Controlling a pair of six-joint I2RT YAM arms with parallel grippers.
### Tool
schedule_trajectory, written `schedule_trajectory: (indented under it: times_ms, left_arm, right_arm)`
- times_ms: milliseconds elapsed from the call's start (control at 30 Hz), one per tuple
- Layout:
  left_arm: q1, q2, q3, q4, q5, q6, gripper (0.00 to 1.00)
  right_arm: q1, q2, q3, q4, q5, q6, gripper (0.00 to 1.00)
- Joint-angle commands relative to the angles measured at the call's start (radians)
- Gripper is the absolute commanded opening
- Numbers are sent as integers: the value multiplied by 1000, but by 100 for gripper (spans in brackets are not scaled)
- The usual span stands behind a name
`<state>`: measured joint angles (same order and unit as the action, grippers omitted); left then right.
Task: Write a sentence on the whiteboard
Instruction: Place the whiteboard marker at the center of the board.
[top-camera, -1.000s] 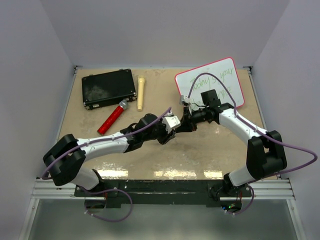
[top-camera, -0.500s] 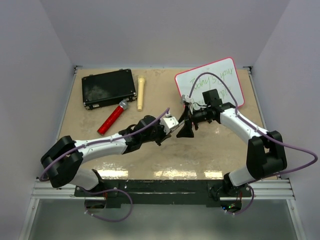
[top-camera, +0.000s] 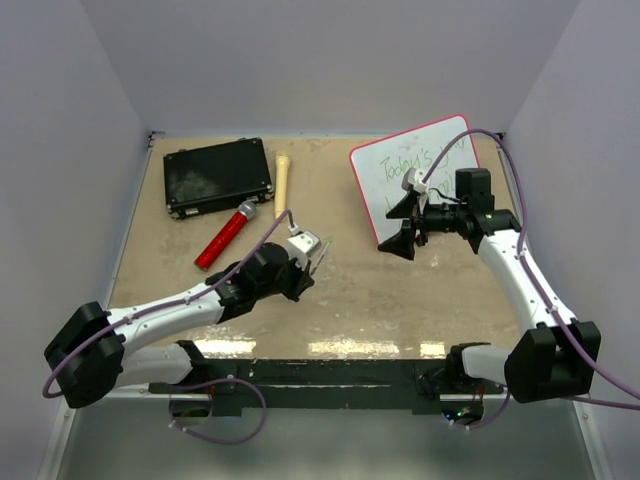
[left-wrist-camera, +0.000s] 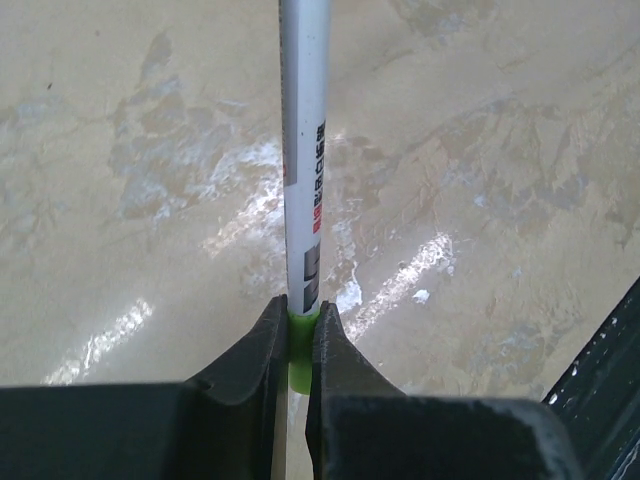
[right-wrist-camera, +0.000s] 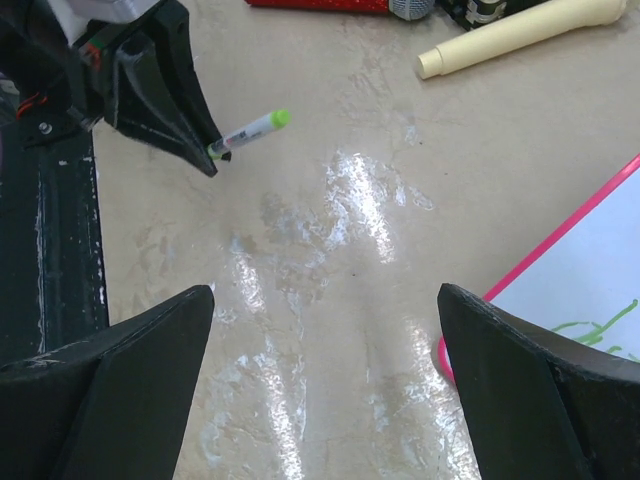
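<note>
The whiteboard (top-camera: 450, 145), white with a pink rim, lies at the far right of the table; its corner (right-wrist-camera: 600, 280) shows in the right wrist view. The sentence (top-camera: 415, 160) is green cursive on it, partly hidden by the right arm. My left gripper (top-camera: 313, 258) is mid-table, shut on the green end of a white marker (left-wrist-camera: 303, 150) that points away from it. The same marker (right-wrist-camera: 250, 128) shows in the right wrist view. My right gripper (top-camera: 398, 225) hangs open and empty at the board's near-left edge, fingers (right-wrist-camera: 150, 340) wide apart.
A black case (top-camera: 218, 176) lies at the far left. A red cylinder with a grey end (top-camera: 222, 238) lies just in front of it, and a cream cylinder (top-camera: 282, 185) to its right. Grey walls enclose the table on three sides.
The grippers met at mid-table around the marker. The right one opened and drew back right to the board; the left one shut on the marker and pulled back left and nearer.
</note>
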<state>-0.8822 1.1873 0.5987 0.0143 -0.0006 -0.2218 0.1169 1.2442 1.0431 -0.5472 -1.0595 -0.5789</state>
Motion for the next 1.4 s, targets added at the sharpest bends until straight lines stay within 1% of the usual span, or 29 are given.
schedule_trajectory:
  times_ms: [0, 133, 167, 300, 400, 667, 867, 967, 1000, 1067, 1100, 1167, 1200, 1233, 1267, 1367]
  left_arm:
    - [75, -41, -42, -51, -21, -142, 0]
    - [149, -49, -53, -108, -35, -211, 0]
    - [155, -38, -50, -126, -47, -217, 0]
    - [163, 17, 22, -284, -130, -241, 0]
    - [164, 64, 58, -350, -171, -243, 0]
    - [164, 147, 114, -425, -251, -218, 0]
    - [169, 210, 139, -461, -274, -208, 1]
    - [170, 227, 148, -465, -276, -206, 7]
    - [173, 232, 151, -471, -276, -205, 13]
    - [172, 242, 159, -478, -279, -203, 19]
    - [172, 242, 162, -481, -279, -202, 24]
    - [175, 244, 165, -482, -279, -203, 31]
    - [173, 241, 168, -487, -279, -202, 39]
    - [173, 238, 168, -490, -280, -205, 41]
    - [175, 223, 171, -493, -277, -205, 45]
    - [173, 175, 182, -501, -259, -206, 54]
  right_arm:
    - [-8, -3, 20, -10, 10, -15, 99]
    - [-13, -14, 20, -11, 10, -16, 99]
    - [-13, -15, 18, -10, 10, -16, 99]
    - [-19, -25, 17, -11, 10, -18, 99]
    - [-17, -28, 17, -11, 6, -18, 99]
    - [-20, -25, 15, -14, 0, -21, 99]
    - [-20, -25, 14, -14, 0, -21, 99]
    - [-22, -26, 14, -14, -2, -21, 99]
    - [-22, -25, 14, -14, -2, -21, 99]
    - [-22, -26, 14, -16, -3, -21, 99]
    - [-20, -26, 14, -16, -4, -21, 99]
    - [-23, -28, 12, -14, -4, -21, 99]
    - [-23, -26, 12, -16, -4, -21, 99]
    - [-23, -28, 12, -16, -4, -21, 99]
    - [-26, -28, 12, -16, -4, -21, 98]
    - [-31, -29, 12, -16, -2, -21, 99]
